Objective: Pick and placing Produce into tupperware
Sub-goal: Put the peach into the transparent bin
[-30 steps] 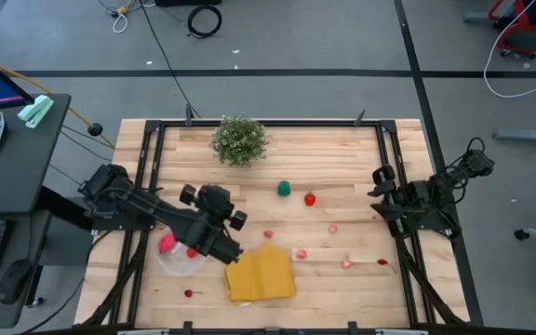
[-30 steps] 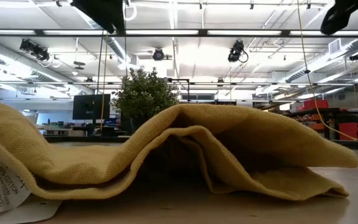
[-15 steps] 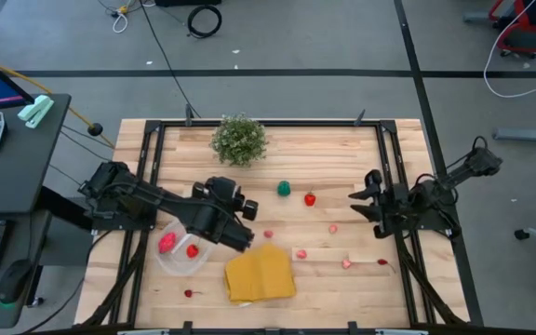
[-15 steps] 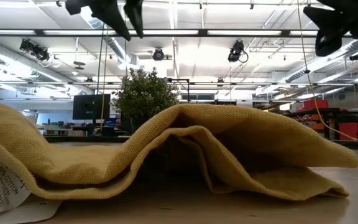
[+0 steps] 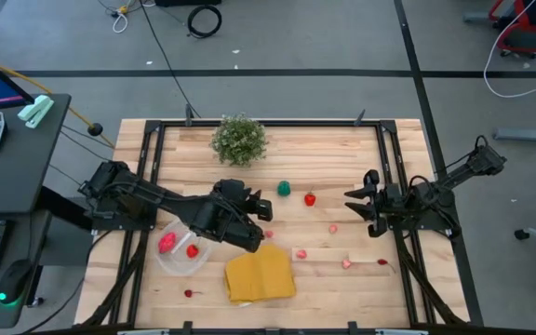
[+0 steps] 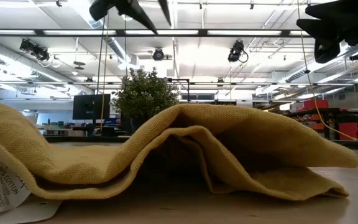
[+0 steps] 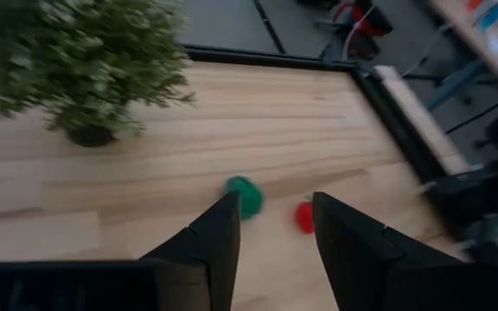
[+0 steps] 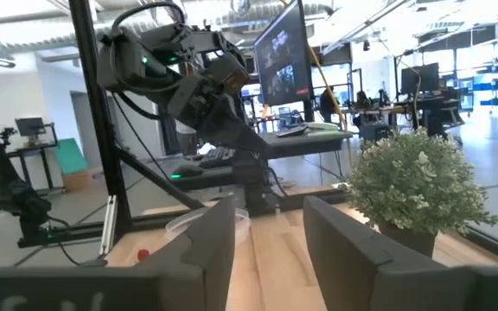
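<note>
**Tupperware at left holds two red pieces; both grippers empty**

Tupperware [image 5: 180, 253]: round, clear, near the table's left side, just left of the folded yellow cloth [image 5: 260, 273]. Two pieces of produce lie in it, a pinkish-red one [image 5: 167, 243] and a smaller red one [image 5: 192, 250]. One small red piece [image 5: 189, 294] sits on the wood nearer the front edge, apart from the container.

Left gripper [image 5: 261, 208]: above the table between the tupperware and the centre, fingers spread with a clear gap, nothing between them. Its wrist view looks past the fingers at the green piece [image 7: 245, 195] and a red piece [image 7: 305, 216] lying side by side, apart.

Potted plant [image 5: 239, 140]: far edge, centre-left.

Centre to right, loose produce on the wood: green piece [image 5: 285, 189] and red piece [image 5: 310, 198] mid-table; small pink pieces at [image 5: 269, 234] and [image 5: 333, 227]; more at [image 5: 301, 253], [image 5: 347, 263] and [image 5: 381, 261] toward the near right.

Right gripper [image 5: 355, 205]: at the table's right side, off the surface, fingers parted, holding nothing.
</note>
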Motion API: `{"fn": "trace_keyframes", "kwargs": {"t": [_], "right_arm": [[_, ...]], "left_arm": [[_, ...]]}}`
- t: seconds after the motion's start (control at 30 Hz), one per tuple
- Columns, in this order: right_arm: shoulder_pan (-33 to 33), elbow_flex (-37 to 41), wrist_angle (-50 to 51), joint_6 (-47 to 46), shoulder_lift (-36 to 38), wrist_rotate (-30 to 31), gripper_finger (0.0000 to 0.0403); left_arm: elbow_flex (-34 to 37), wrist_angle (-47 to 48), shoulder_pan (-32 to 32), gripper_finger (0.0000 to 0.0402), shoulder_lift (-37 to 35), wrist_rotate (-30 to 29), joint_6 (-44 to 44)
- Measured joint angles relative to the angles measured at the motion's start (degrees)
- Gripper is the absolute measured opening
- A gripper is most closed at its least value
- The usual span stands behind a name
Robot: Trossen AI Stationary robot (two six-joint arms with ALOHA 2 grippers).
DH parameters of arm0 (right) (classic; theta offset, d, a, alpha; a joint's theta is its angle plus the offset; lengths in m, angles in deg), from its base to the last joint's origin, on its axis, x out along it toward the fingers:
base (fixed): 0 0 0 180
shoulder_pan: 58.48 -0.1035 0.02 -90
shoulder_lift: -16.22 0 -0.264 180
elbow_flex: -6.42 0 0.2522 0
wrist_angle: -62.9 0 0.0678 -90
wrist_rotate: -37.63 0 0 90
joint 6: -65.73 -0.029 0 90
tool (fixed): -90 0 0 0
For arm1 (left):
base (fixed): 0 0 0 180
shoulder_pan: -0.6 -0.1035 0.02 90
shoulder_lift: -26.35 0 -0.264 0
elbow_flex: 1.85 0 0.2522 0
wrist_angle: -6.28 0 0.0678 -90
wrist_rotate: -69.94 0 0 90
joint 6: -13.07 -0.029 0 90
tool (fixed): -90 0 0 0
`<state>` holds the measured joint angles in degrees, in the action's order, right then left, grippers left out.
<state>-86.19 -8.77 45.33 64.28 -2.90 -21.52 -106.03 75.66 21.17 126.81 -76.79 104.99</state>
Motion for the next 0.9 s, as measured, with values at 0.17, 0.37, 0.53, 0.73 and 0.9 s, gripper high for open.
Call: {"fn": "trace_keyframes", "kwargs": {"t": [0.17, 0.37, 0.53, 0.73, 0.9], "right_arm": [[0.0, 0.0, 0.0, 0.5, 0.0, 0.0, 0.0146], [0.0, 0.0, 0.0, 1.5, 0.0, 0.0, 0.0146], [0.0, 0.0, 0.0, 1.4, 0.0, 0.0, 0.0146], [0.0, 0.0, 0.0, 5.2, 0.0, 0.0, 0.0146], [0.0, 0.0, -0.7, 16.7, 0.0, 1.1, 0.0146]], "left_arm": [[0.0, -6.5, 0.0, 0.0143, 0.0, 0.0, 0.0], [0.0, -12.5, 0.0, 0.0137, 0.0, 0.0, 0.0], [0.0, -15.7, 0.0, 0.0144, 0.0, 0.0, 0.0], [0.0, -16.3, 0.0, 0.0153, 0.0, 0.0, 0.0], [0.0, -16.3, 0.0, 0.0151, 0.0, 0.0, 0.0]]}}
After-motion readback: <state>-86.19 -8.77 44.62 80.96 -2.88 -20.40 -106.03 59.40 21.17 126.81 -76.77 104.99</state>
